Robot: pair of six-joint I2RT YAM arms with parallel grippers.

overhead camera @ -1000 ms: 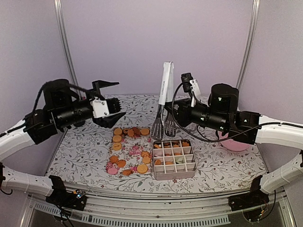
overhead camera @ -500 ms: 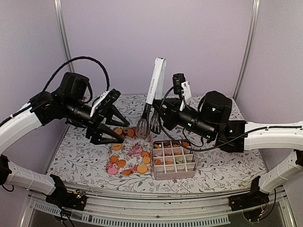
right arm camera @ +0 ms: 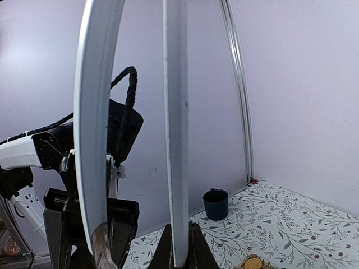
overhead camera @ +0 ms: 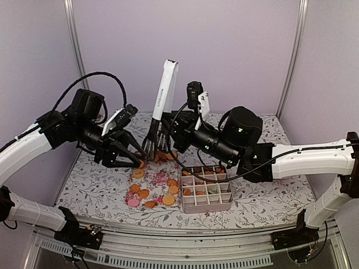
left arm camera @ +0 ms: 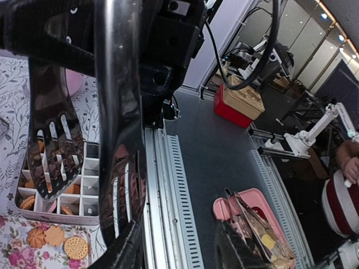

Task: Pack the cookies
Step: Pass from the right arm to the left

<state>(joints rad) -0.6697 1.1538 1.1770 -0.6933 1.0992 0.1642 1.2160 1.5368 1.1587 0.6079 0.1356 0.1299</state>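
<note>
Orange-tan and pink cookies point(overhead camera: 138, 173) lie on a flowered mat point(overhead camera: 157, 178), beside a compartment box point(overhead camera: 207, 209) that holds some more. My right gripper point(overhead camera: 168, 133) is shut on white-handled tongs point(overhead camera: 164, 89), which stand tilted with their black slotted heads high above the mat. In the right wrist view its fingertips point(right arm camera: 179, 246) pinch only one white arm of the tongs point(right arm camera: 175, 112). My left gripper point(overhead camera: 137, 158) hangs just left of the heads. In the left wrist view its jaws point(left arm camera: 179, 252) stand apart, and one shiny tong head point(left arm camera: 115, 112) lies against the left finger point(left arm camera: 120, 252).
A dark cup point(right arm camera: 216, 203) stands at the back left of the table by the wall. Metal frame posts point(overhead camera: 76, 50) rise at both back corners. Off the table, the left wrist view shows a pink bin point(left arm camera: 255, 216) and a red box point(left arm camera: 238, 106) on the floor.
My right arm has carried the tongs leftward and tilted them over the mat. My left gripper has swung down beside the tong heads, and its jaws have narrowed.
</note>
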